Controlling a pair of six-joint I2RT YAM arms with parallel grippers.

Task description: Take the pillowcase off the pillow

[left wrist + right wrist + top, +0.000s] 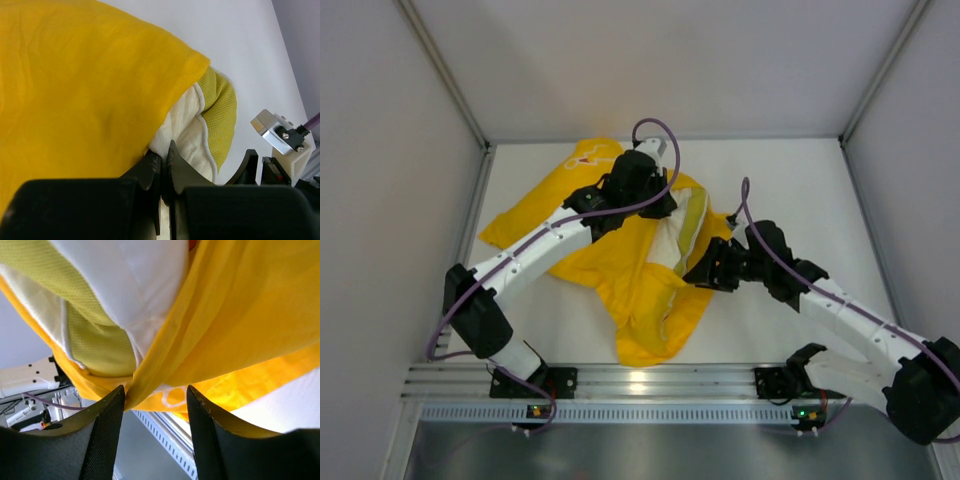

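Observation:
The bright yellow pillowcase (630, 285) lies crumpled mid-table, with its open end turned to the right. The cream pillow (682, 232) pokes out of that opening, showing a green-yellow mesh side (222, 115). My left gripper (658, 206) reaches over the cloth and is shut on the pillow's cream corner (190, 125), tips pressed together (163, 152). My right gripper (700, 272) sits at the pillow's right edge. Its jaws stand open around a hanging fold of the pillowcase (240, 315), which touches the left finger (107, 415). The pillow (125, 285) shows above that fold.
An aluminium rail (640, 380) runs along the near edge between the arm bases and also shows under the hanging cloth (170, 425). White walls with metal posts (445, 70) enclose the table on three sides. Bare white tabletop (790, 200) lies to the right.

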